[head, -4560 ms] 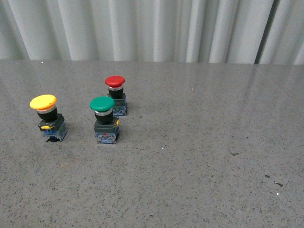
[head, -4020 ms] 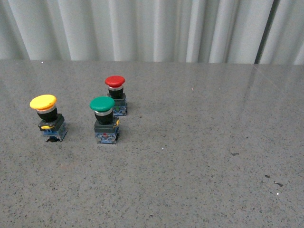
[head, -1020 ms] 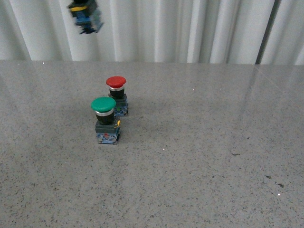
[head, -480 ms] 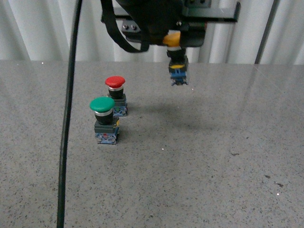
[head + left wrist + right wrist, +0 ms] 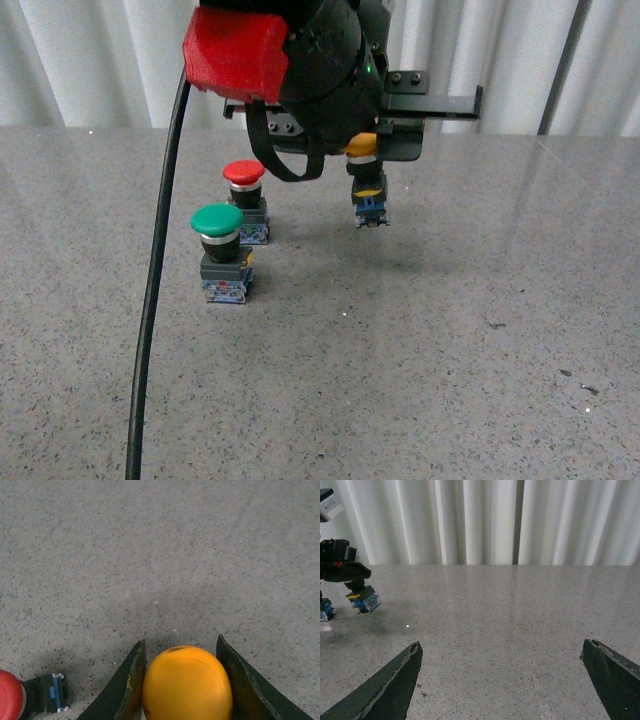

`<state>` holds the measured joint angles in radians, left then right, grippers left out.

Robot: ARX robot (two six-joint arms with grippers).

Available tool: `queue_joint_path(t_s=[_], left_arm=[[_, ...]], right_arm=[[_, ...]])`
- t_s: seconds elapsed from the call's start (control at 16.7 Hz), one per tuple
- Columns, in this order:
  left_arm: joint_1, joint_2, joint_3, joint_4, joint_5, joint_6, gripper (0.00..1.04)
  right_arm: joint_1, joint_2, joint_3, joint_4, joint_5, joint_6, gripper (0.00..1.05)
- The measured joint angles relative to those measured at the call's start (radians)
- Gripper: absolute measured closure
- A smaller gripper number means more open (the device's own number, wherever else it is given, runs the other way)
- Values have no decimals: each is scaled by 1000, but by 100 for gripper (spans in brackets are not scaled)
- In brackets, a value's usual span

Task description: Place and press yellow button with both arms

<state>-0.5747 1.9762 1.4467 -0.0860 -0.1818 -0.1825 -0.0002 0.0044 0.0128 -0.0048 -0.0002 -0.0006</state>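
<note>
My left gripper (image 5: 364,150) is shut on the yellow button (image 5: 368,190) and holds it by the cap, upright, a little above the grey table, to the right of the red button. In the left wrist view the yellow cap (image 5: 187,684) sits squeezed between the two dark fingers (image 5: 131,685). The right wrist view shows the button's base (image 5: 364,601) hanging under the left arm, far off. My right gripper (image 5: 502,672) is open and empty, low over the table; it is out of the front view.
The green button (image 5: 221,250) and the red button (image 5: 245,200) stand upright on the grey speckled table (image 5: 450,320), left of the held button. The left arm's black cable (image 5: 155,300) hangs across the left side. White curtains stand behind the table.
The left arm lifted the yellow button from the table's left side, carried it right past the other two buttons, and has lowered it over the last half second.
</note>
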Motion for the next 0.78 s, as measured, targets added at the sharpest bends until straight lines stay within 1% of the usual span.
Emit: queue_joint_path(t_s=[0.36,0.66,0.78], left_arm=[[-94,86,23,-2,-41,-63,70],[-76,87,31,-15,-100,-80,70],[-70,87,31,-15,-105,-79,70]], right_arm=[[0,0,0,0,0,0,7],[0,0,0,0,0,0,7],[0,0,0,0,0,0,7]])
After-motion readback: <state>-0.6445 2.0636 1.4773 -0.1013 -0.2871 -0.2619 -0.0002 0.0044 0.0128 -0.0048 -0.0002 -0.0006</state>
